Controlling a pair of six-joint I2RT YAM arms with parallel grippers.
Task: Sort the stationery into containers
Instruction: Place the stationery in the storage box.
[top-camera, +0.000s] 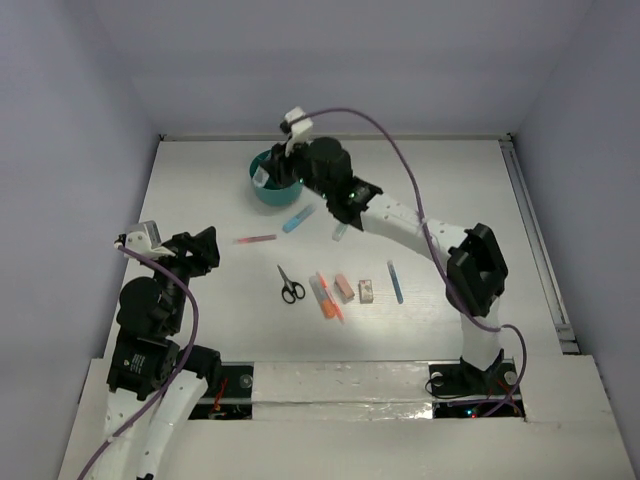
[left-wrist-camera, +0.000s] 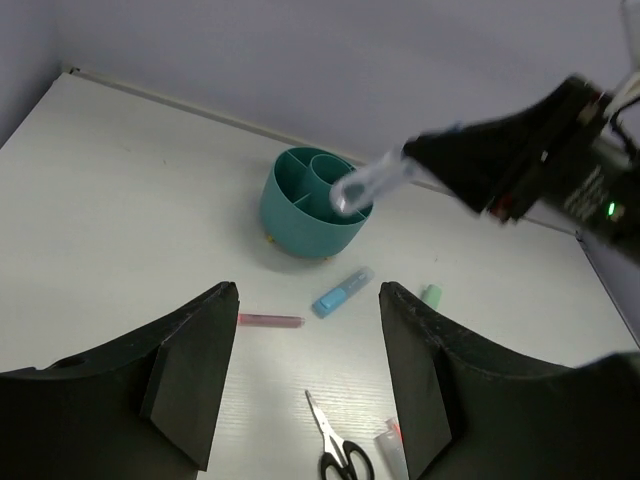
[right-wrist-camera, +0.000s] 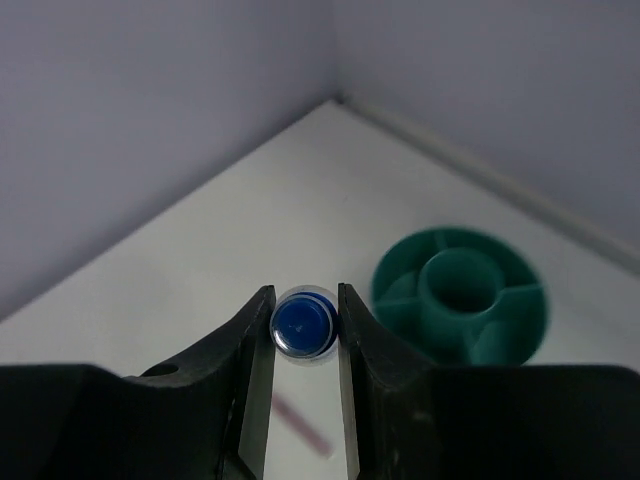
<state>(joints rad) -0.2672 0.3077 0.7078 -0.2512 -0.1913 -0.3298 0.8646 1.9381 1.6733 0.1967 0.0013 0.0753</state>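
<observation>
My right gripper (right-wrist-camera: 305, 300) is shut on the blue-capped clear small bottle (right-wrist-camera: 305, 326) and holds it in the air over the near-left rim of the round teal organiser (right-wrist-camera: 400, 272). The left wrist view shows the bottle (left-wrist-camera: 362, 186) slanting over the organiser (left-wrist-camera: 298, 225). On the table lie a pink pen (top-camera: 255, 239), blue highlighter (top-camera: 298, 219), green marker (top-camera: 340, 232), black-handled scissors (top-camera: 290, 285), orange markers (top-camera: 325, 296), pink eraser (top-camera: 344, 288), white eraser (top-camera: 366, 291) and blue pen (top-camera: 396, 282). My left gripper (left-wrist-camera: 308, 380) is open and empty, above the table to the left of the scissors (left-wrist-camera: 335, 448).
The organiser (top-camera: 262, 195) stands at the back of the white table, near the rear wall. The right arm (top-camera: 420, 225) stretches diagonally over the table's right half. A rail (top-camera: 535, 235) runs along the table's right edge.
</observation>
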